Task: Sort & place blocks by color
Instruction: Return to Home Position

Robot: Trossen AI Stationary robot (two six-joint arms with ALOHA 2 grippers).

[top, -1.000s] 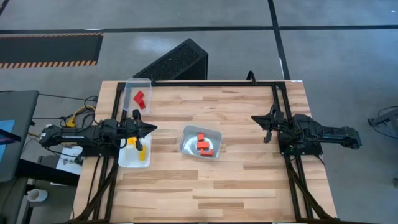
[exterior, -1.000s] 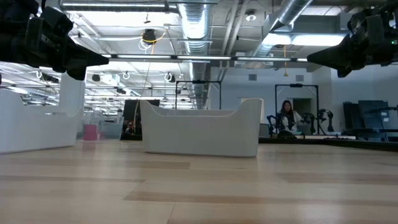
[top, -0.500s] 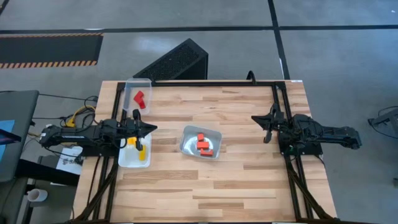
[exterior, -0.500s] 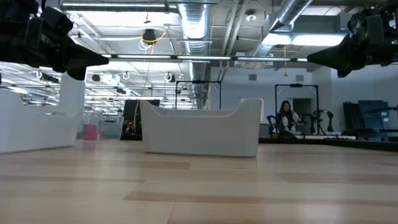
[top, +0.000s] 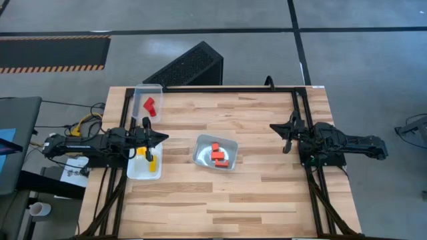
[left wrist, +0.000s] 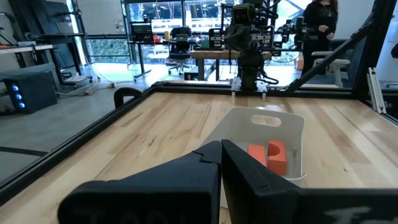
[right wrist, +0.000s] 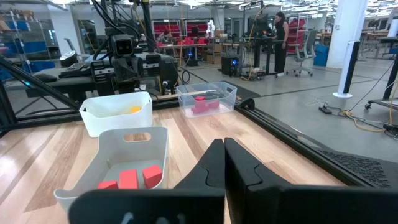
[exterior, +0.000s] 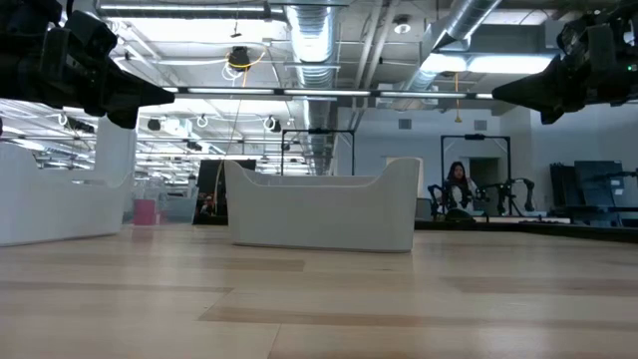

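Note:
Several red and orange blocks [top: 218, 154] lie in a white tray [top: 203, 151] at the table's middle; the left wrist view shows these blocks [left wrist: 268, 155] and so does the right wrist view [right wrist: 130, 178]. Two red blocks lie in a clear tray [top: 139, 93] at the far left. Yellow blocks [top: 151, 160] lie in a white tray [top: 137, 170] at the left edge. My left gripper [top: 162, 138] hovers shut over that tray's right rim. My right gripper [top: 273, 127] hovers shut near the right edge. Both point at the middle tray.
A black frame rail [top: 227, 88] runs along the table's far edge and down both sides. Bare wood [top: 227, 200] lies between the middle tray and the near edge. A dark slatted box [top: 190, 65] sits on the floor beyond the table. A person [exterior: 460, 186] stands far off.

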